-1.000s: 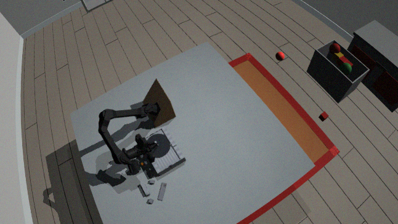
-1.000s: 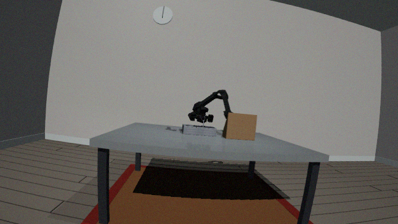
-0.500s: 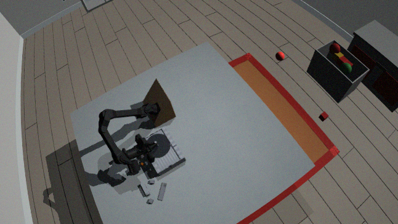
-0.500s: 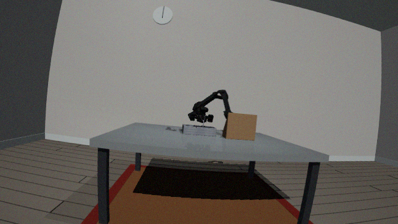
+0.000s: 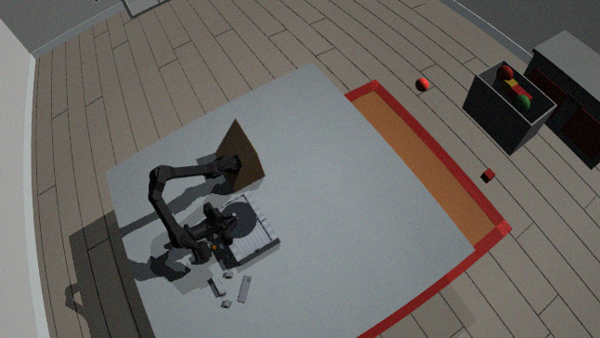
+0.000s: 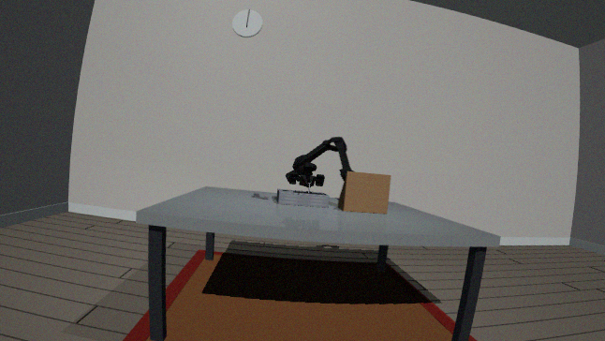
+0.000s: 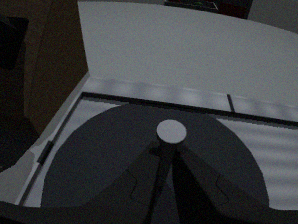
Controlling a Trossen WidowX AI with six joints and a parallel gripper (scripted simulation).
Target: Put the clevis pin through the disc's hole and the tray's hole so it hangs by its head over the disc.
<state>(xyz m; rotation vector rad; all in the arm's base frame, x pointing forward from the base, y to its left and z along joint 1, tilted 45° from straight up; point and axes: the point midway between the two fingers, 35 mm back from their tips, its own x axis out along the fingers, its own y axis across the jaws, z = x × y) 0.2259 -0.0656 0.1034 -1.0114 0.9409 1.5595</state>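
Gripper [image 5: 234,216] [image 6: 309,184] [image 7: 165,149] is pinching the clevis pin [image 5: 235,215] [image 6: 309,187] [image 7: 171,131] just under its head, with the round head showing above the fingertips in the wrist view. The pin is over the dark disc [image 5: 242,219] [image 7: 100,155], which lies inside the rimmed tray [image 5: 274,243] [image 6: 303,199] [image 7: 55,131]. In the exterior view the shank points downward, near to the tray top. Whether its tip has already entered the hole, I cannot tell (the fingers and the disc's dark surface hide this place).

The step in hand, as I judge it, is to align the pin and lower it through both holes. For doing this well, the shank should be kept upright and the descent slow, with small sideways corrections if the tip meets the disc. To press hard would be a mistake, because the disc could slide and its hole would leave the tray's hole. The fingertips must also not push on the disc. When the shank is well captured by both holes, the fingers can open evenly and go straight up, so the head settles down on the disc.
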